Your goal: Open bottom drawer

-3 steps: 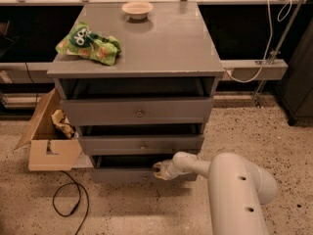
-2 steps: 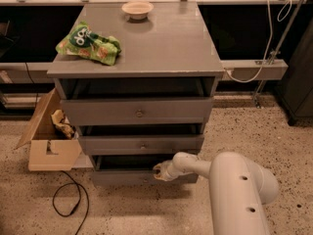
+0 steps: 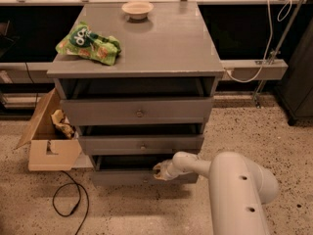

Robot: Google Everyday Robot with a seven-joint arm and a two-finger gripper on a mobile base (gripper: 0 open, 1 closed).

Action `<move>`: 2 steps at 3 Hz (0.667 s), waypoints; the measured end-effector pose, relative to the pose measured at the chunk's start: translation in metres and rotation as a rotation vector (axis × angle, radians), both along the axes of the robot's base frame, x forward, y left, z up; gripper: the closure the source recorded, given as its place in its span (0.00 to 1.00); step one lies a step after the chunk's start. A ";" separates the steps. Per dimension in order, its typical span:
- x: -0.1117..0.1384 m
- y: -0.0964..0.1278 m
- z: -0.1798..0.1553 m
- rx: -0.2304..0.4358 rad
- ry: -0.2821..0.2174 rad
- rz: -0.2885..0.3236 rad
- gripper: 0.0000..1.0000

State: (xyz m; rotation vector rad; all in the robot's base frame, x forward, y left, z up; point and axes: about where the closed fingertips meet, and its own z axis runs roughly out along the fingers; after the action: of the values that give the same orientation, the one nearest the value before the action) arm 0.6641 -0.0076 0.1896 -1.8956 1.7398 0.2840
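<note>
One claw [image 3: 159, 171] rests at the slightly open bottom drawer [image 3: 122, 178].

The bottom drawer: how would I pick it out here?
Find the grey cabinet with a bowl on top. Of its three stacked drawers, the bottom drawer sits lowest, nearest the floor. It alone has the slimmest front and the robot's tool at it.

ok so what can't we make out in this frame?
Camera view:
- Knob of the bottom drawer: covered by the gripper, at the drawer front.
- Inside of the bottom drawer: dark, shadowed by the middle drawer above.
- Rest of the robot arm: cut off by the lower edge.
- Contents of the cardboard box: too small to identify.
</note>
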 end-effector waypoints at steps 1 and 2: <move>-0.002 0.000 -0.001 0.002 0.003 0.003 0.04; -0.005 0.002 -0.006 0.005 0.015 0.009 0.00</move>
State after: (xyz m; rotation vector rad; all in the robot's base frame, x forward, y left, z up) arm 0.6587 -0.0056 0.1834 -1.9035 1.7391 0.3062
